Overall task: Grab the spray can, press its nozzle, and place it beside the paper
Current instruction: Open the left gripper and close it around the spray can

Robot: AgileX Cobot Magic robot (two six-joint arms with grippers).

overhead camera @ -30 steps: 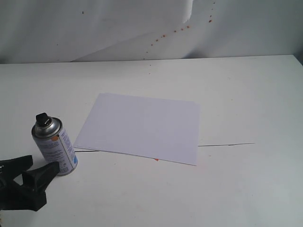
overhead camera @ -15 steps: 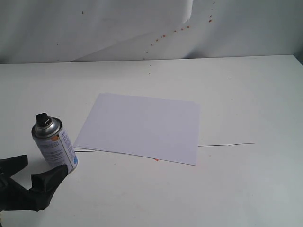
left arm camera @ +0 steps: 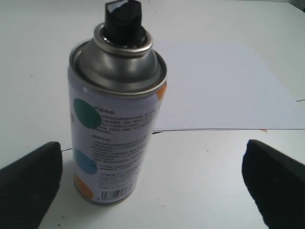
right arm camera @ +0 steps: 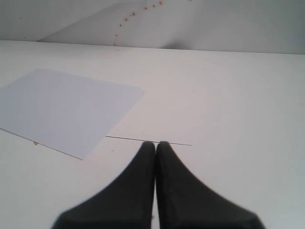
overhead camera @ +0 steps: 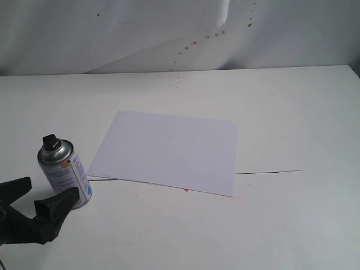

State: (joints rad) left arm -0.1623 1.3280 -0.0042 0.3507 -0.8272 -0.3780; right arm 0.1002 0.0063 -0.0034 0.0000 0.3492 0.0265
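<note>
Bare table (overhead camera: 292, 118) rings the spray can (overhead camera: 63, 171) — flat paper (overhead camera: 169, 149) just beside

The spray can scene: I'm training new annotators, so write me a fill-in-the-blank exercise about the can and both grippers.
1. The spray can stands ____ on the table.
2. The left gripper, its fingers far apart and facing the can, is ____.
3. The right gripper, its fingers pressed together, is ____.
4. The nozzle on top of the can is ____ in colour.

Missing words: upright; open; shut; black.
</note>
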